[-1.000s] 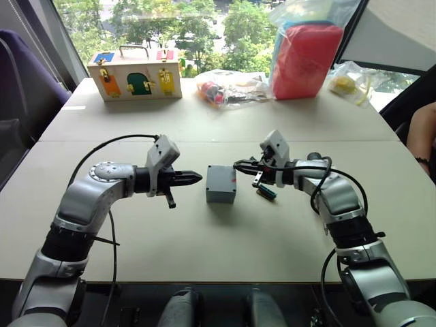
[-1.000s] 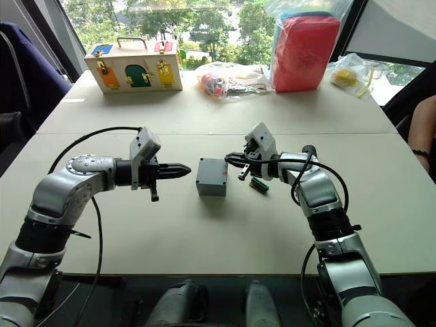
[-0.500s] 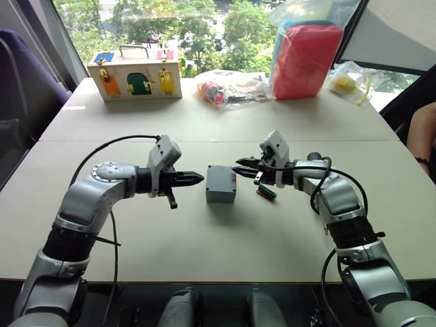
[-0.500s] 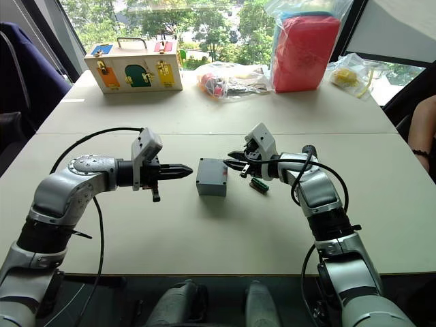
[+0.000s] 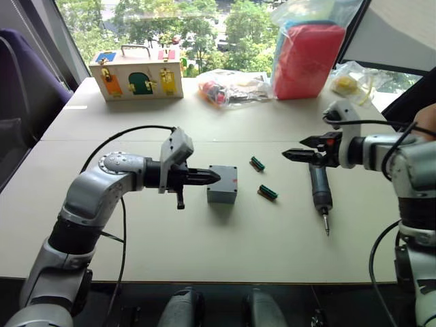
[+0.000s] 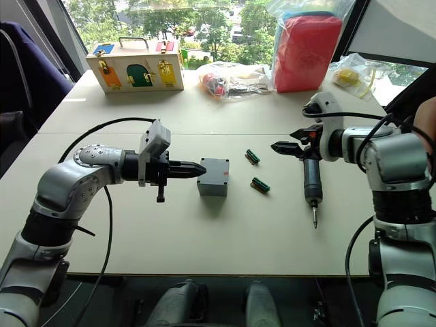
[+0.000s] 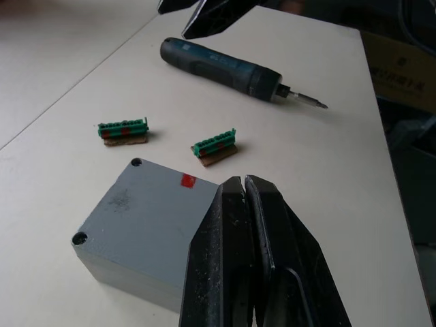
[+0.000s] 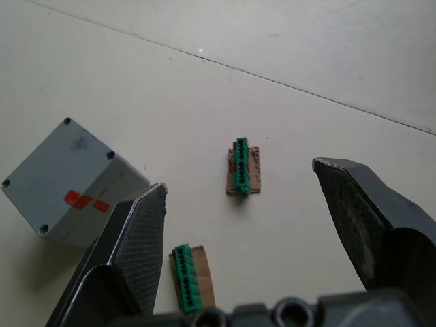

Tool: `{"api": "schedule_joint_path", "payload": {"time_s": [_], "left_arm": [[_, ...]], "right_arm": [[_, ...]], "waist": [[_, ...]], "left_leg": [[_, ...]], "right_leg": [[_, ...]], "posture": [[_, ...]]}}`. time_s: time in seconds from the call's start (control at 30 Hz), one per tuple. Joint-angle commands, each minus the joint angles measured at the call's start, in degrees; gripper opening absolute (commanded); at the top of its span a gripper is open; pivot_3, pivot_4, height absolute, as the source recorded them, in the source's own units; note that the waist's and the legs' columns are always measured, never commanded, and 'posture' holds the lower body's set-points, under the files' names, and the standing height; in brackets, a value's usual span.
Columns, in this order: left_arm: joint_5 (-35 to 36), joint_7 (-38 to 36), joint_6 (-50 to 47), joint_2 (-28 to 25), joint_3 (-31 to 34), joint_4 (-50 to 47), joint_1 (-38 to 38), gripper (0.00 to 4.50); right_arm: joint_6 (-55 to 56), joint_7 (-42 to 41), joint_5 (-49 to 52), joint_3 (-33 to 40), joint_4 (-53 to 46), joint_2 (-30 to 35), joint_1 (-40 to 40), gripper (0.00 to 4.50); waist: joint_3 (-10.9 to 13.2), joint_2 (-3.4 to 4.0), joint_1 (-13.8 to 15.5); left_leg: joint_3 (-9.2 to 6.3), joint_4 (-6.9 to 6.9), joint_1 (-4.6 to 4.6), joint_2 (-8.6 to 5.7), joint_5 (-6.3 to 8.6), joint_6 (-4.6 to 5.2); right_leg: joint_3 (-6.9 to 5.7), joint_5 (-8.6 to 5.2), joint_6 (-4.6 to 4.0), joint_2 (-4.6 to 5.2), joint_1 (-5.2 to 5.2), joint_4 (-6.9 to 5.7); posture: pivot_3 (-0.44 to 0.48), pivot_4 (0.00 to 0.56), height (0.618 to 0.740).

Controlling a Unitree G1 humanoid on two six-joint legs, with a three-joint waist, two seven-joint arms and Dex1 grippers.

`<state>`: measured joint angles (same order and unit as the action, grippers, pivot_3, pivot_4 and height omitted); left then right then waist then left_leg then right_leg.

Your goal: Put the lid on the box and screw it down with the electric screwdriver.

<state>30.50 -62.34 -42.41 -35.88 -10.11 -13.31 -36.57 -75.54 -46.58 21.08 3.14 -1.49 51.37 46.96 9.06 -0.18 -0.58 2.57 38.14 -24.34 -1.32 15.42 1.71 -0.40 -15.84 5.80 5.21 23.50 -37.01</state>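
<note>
Box [image 5: 222, 184] sits near the middle of the table [image 5: 204, 245], closed grey face up, with screw holes at the corners and a red mark on one side. We judge the lid is already seated on it, though we cannot tell whether any screws are in.

Left gripper [image 5: 215, 178] has its fingers pressed together, tip right at the box's left side; we cannot tell if it touches.

Two small green terminal pieces [image 6: 253, 157] [image 6: 259, 184] lie just right of the box.

Electric screwdriver [image 5: 319, 190] lies flat further right, bit toward the near edge. Right gripper [image 5: 289, 154] hangs spread wide and empty near its butt end.

Risks, as we judge them:
- the closed left tip may nudge the box and rotate it, spoiling screw alignment;
- the round screwdriver may roll under an off-centre pinch;
- the right gripper may sweep the green pieces.
</note>
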Motion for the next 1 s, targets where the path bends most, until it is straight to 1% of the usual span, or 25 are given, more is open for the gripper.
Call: {"api": "schedule_joint_path", "payload": {"time_s": [0.03,0.1,0.23,0.47,0.63,0.7,0.83,0.93,1.0], "left_arm": [[-0.71,-3.03,3.76,0.32,-1.69,-1.91,-2.08,0.0],[-1.86,-4.19,5.89,0.4,-3.18,-2.06,-2.22,0.0],[-4.19,-4.53,8.83,1.09,-5.01,-1.27,-2.44,0.0],[-4.36,-2.87,8.41,0.31,-3.12,-1.3,0.58,0.0],[-3.57,-1.03,7.02,-0.18,-1.9,-3.73,2.44,0.0],[-3.32,-0.4,6.55,-0.33,-1.59,-4.66,3.15,0.0],[-3.17,0.4,5.31,-1.16,-1.2,-5.78,4.15,0.0],[-3.23,0.89,5.24,-1.62,-0.4,-5.72,5.01,0.0],[-3.03,1.13,5.2,-1.72,-0.21,-5.62,5.11,0.0]], "right_arm": [[-9.42,-1.09,1.35,-4.08,0.71,7.87,-0.08,4.46],[-14.52,-1.53,2.65,-6.38,3.38,10.13,0.97,4.46],[-16.96,-0.63,4.96,-10.0,9.77,8.81,4.3,4.46],[-16.91,1.9,3.65,-15.62,13.44,6.02,5.75,4.46],[-13.58,2.92,0.97,-19.84,21.53,3.99,7.76,4.46],[-12.52,2.28,0.36,-21.25,24.71,2.86,8.94,4.46],[-10.83,-0.22,-0.19,-24.73,27.92,1.43,10.72,4.46],[-8.81,-1.62,-1.48,-26.97,30.98,0.13,12.22,3.83],[-6.94,-3.31,-2.49,-29.49,31.49,-0.27,12.77,3.04]], "waist": [[0.0,0.0,-0.07],[0.0,0.0,-0.19],[0.0,0.03,-0.52],[0.0,0.04,-0.15],[0.0,0.04,-0.09],[0.0,0.04,-0.15],[0.0,0.04,-0.19],[0.0,0.04,-0.24],[0.0,0.04,-0.23]], "left_leg": [[0.0,-0.02,0.0,0.0,0.02,0.03],[0.01,-0.03,0.0,0.0,0.03,0.06],[0.05,-0.03,0.01,0.0,0.04,0.08],[0.06,-0.02,-0.06,-0.02,0.05,0.08],[0.06,-0.01,-0.06,-0.05,0.05,0.08],[0.07,-0.01,-0.06,-0.06,0.05,0.09],[0.07,-0.02,-0.06,-0.05,0.05,0.08],[0.07,-0.02,-0.05,-0.05,0.05,0.08],[0.07,-0.02,-0.05,-0.05,0.05,0.08]], "right_leg": [[0.0,0.0,-0.01,0.02,-0.01,0.03],[0.01,-0.01,-0.02,0.05,0.0,0.04],[0.05,-0.01,-0.02,0.06,0.04,0.01],[0.05,0.0,-0.01,0.08,0.09,0.03],[0.04,0.0,-0.01,0.12,0.09,0.02],[0.04,0.0,-0.01,0.12,0.09,0.03],[0.04,0.0,-0.01,0.09,0.1,0.0],[0.03,0.0,0.0,0.07,0.1,0.0],[0.03,0.0,0.0,0.06,0.09,0.0]], "posture": [[0.0,0.15,0.74],[0.0,0.15,0.74],[0.0,0.15,0.74],[0.0,0.15,0.74],[0.0,0.15,0.74],[0.0,0.15,0.74],[0.0,0.15,0.74],[0.0,0.15,0.74],[0.0,0.15,0.74]]}}
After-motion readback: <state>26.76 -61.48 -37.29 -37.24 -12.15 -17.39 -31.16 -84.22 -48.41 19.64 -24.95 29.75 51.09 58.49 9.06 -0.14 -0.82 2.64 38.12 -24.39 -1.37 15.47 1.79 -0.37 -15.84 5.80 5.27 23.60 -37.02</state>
